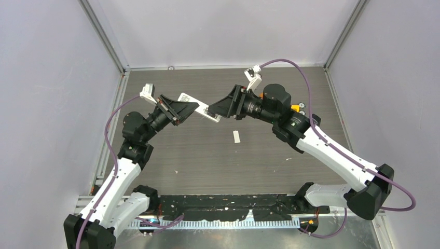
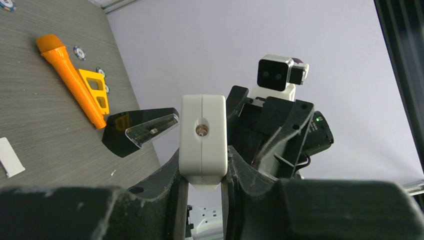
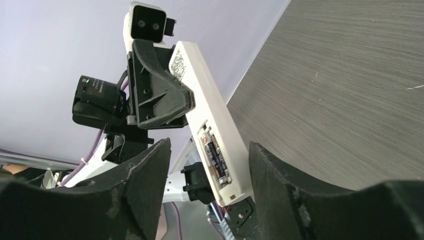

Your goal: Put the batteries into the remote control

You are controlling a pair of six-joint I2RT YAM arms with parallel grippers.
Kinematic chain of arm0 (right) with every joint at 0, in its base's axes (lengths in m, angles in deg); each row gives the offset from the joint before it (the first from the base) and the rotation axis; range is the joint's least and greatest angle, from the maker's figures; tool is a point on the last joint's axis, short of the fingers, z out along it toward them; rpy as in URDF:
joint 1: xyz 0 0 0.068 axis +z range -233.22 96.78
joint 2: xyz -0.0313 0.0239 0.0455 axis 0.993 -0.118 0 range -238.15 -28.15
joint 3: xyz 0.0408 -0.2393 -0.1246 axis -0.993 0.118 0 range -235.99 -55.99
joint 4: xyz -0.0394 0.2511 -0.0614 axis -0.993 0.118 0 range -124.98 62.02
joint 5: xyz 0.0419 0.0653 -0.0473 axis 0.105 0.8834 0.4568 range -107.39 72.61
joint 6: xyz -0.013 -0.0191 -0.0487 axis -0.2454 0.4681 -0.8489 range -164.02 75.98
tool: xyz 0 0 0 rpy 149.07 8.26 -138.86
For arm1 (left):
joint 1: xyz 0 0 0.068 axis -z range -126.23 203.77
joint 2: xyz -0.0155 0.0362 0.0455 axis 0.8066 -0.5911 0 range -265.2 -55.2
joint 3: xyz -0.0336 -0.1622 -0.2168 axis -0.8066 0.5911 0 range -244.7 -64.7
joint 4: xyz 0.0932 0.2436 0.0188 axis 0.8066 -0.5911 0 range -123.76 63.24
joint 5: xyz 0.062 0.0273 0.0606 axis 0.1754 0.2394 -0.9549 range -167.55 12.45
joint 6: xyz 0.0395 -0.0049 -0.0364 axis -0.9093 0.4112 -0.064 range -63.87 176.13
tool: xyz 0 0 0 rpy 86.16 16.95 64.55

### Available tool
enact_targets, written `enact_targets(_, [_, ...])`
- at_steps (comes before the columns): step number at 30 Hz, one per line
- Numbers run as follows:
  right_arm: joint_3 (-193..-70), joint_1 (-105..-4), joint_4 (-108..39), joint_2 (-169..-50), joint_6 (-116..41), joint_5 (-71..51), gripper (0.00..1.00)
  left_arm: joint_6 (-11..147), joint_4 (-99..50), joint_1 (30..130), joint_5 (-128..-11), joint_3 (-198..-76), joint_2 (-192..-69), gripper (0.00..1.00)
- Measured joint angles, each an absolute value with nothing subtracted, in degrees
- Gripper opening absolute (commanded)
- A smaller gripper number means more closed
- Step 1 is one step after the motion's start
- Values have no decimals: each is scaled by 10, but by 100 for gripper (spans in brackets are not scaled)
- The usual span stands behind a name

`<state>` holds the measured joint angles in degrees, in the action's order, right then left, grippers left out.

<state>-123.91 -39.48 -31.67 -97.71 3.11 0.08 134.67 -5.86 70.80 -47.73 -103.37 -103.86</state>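
White strip, probably the battery cover, is lying loose on the grey worktop nearest the arm bases. Just beyond, the left claw is pinching the remote control, holding it tilted above the worktop. The right claw is standing spread around the remote's end, gaps showing either side. Both batteries are sitting in the open compartment, so loading seems done. Next comes fetching and refitting that cover. Farther off, an orange microphone is lying.

Batteries inside remote control (raised above the table)
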Motion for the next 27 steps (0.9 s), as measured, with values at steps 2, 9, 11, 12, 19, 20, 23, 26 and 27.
enact_targets(2, [-1239, -397, -319, -985, 31, 7, 55, 1347, -59, 708, -475, -1034, -1039, 0])
enact_targets(9, [-1239, -402, -320, -1006, 32, 17, 37, 1351, -57, 708, -470, -1034, -1039, 0])
enact_targets(11, [-1239, -402, -320, -1007, 29, 20, 33, 1352, -57, 708, -469, -1034, -1039, 0])
enact_targets(12, [-1239, -402, -322, -1007, 26, 22, 29, 1354, -57, 708, -468, -1034, -1039, 0])
enact_targets(19, [-1239, -402, -324, -1007, 17, 25, 33, 1357, -56, 708, -468, -1034, -1041, 0])
enact_targets(20, [-1239, -402, -323, -1007, 16, 25, 41, 1358, -56, 708, -468, -1034, -1042, 0])
enact_targets(23, [-1239, -403, -320, -1007, 14, 23, 58, 1356, -55, 708, -468, -1034, -1045, 0])
enact_targets(26, [-1239, -406, -305, -1007, 16, 22, 68, 1349, -57, 708, -469, -1034, -1047, 0])
enact_targets(27, [-1239, -407, -300, -1007, 17, 22, 69, 1345, -58, 708, -469, -1034, -1047, 0])
